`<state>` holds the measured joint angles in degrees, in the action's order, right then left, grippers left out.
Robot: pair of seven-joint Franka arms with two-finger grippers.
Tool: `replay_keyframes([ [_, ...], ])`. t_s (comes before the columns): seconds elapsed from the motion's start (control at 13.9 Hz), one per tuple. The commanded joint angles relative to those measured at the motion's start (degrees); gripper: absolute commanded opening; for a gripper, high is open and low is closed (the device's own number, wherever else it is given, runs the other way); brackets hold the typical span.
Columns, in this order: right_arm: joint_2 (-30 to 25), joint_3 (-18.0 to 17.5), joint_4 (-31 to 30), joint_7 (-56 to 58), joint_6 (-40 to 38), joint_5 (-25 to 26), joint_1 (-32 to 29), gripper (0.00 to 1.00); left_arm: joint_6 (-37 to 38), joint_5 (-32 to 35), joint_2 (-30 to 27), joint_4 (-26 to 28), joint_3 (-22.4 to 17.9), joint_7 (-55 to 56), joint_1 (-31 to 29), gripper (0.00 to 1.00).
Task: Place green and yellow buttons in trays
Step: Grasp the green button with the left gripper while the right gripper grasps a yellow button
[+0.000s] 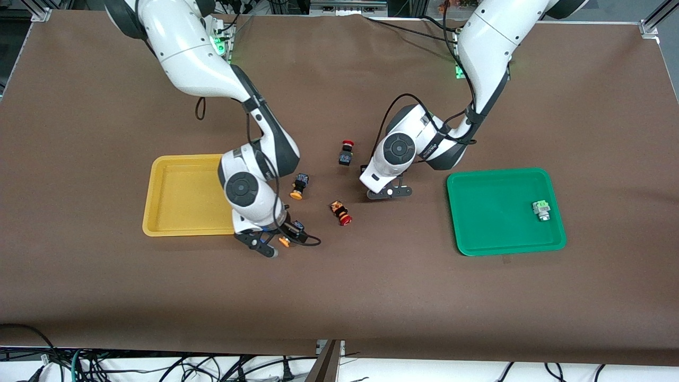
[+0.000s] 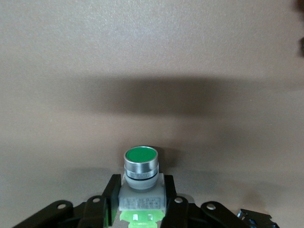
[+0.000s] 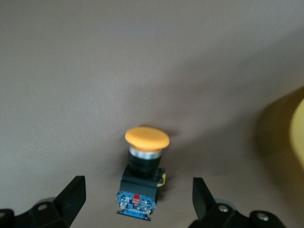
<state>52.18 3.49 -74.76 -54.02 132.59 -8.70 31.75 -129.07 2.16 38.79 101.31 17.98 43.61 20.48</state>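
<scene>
My left gripper [image 1: 390,192] is low over the table between the red buttons and the green tray [image 1: 477,183]. In the left wrist view it [image 2: 141,186] is shut on the white-grey body of a green button [image 2: 141,164], which is hidden in the front view. A second green button [image 1: 541,210] lies in the green tray. My right gripper [image 1: 263,245] is open, beside the yellow tray's [image 1: 183,193] near corner. Its fingers [image 3: 71,194] flank a yellow button [image 3: 145,159], apart from it; this button also shows in the front view [image 1: 289,236]. Another yellow button [image 1: 298,187] lies farther from the camera.
Two red-capped buttons lie mid-table: one [image 1: 346,153] nearer the robots' bases, one [image 1: 340,212] nearer the camera, between the two grippers. The yellow tray holds nothing visible. A cable loops from my right wrist down to the table beside the yellow button.
</scene>
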Motion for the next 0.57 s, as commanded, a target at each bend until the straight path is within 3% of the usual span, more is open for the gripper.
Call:
replay_keyframes([
  [0.0, 1.52, 0.11, 1.55, -1.17, -0.40, -0.53, 1.03, 0.99, 1.44, 1.44, -2.39, -0.23, -0.84, 0.87, -0.35, 0.15],
  [0.14, 2.22, 0.11, 1.46, -1.09, 0.65, -0.18, 1.39, 0.85, 6.61, 1.53, -4.24, -2.77, -1.55, -2.54, -3.06, 0.14],
  [0.36, 2.05, 0.28, 0.40, 2.67, 1.36, 2.10, 1.13, 0.34, 12.34, 1.53, -5.30, -7.26, -1.46, -13.08, -10.44, 0.15],
  [0.5, 1.18, 0.55, 0.75, 4.62, -1.34, 2.73, 0.77, 0.07, 12.44, 1.97, -5.30, -7.70, -1.63, -18.80, -15.01, 0.15],
])
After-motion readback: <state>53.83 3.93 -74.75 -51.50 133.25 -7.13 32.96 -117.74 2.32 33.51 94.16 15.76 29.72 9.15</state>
